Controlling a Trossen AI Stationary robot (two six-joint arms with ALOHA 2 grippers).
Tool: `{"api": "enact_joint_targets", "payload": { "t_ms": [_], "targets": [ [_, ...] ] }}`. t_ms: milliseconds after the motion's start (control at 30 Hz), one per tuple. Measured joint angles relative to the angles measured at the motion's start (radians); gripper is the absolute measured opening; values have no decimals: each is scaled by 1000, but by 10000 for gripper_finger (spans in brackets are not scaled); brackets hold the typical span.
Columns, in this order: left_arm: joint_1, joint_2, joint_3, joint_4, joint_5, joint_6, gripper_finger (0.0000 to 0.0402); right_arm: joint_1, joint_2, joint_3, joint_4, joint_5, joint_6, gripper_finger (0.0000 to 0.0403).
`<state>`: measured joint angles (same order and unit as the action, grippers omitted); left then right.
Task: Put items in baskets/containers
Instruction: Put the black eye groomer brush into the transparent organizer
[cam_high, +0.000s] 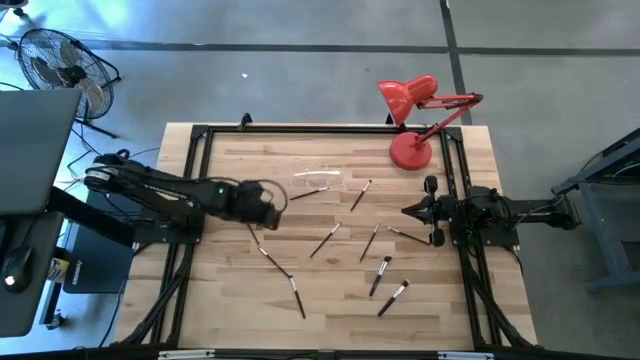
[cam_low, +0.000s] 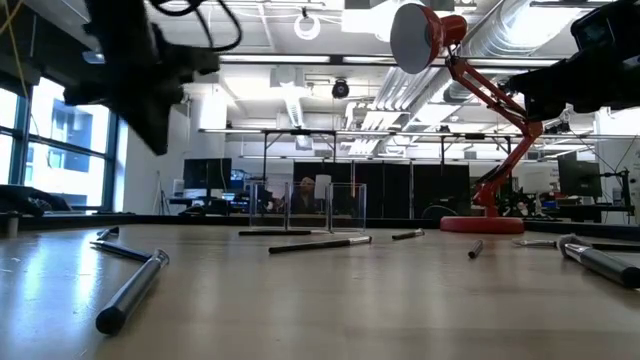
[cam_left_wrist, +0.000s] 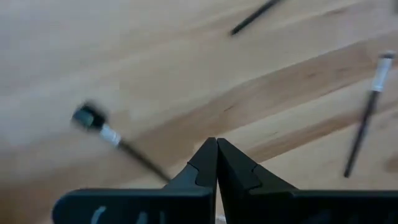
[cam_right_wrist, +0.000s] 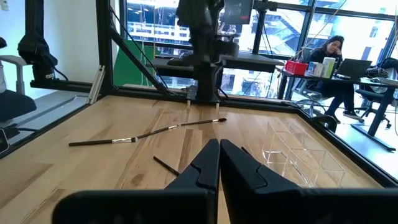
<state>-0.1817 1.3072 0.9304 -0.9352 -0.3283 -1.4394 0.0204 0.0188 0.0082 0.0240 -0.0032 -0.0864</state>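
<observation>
The left end effector (cam_high: 266, 214) hangs over the left-middle part of the light wooden plank surface (cam_high: 230, 290). Its two dark fingers (cam_left_wrist: 205, 163) are pressed tight together with nothing between them. Right under it lies one thin dark makeup brush with a silvery band (cam_left_wrist: 106, 132), and another thin brush (cam_left_wrist: 367, 121) lies off to one side.

The right end effector (cam_high: 408, 211) waits by the right edge of the surface, pointing toward the middle. Its fingers (cam_right_wrist: 208, 163) are pinched together too, and they hold nothing.

The small clear plastic holder (cam_high: 318, 181) sits toward the back of the surface, near the middle (it is very hard to see from above). From the right wrist view it looks like a see-through box with walls inside (cam_right_wrist: 297, 151). No brush is in it.

The thin dark brushes are spread flat on the wood. One lies just beside the holder (cam_high: 361, 194). Some lie in the middle (cam_high: 325, 240), two with silvery bands lie toward the front right (cam_high: 393, 297), and a few lie end to end toward the front left (cam_high: 297, 296).

A red desk lamp with a round base (cam_high: 411, 150) stands at the back right corner.
</observation>
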Motion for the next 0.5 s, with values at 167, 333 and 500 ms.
{"api": "enact_joint_targets", "payload": {
  "t_ms": [167,333,500],
  "targets": [
    [-42,-8,-85,-31,66,-248,12,0,1,0,1,0,0,8],
    [-41,-1,-189,37,128,-340,44,0,1,0,1,0,0,8],
    [-41,-1,-258,79,122,-427,89,0,1,0,2,0,0,5]
  ]
}}
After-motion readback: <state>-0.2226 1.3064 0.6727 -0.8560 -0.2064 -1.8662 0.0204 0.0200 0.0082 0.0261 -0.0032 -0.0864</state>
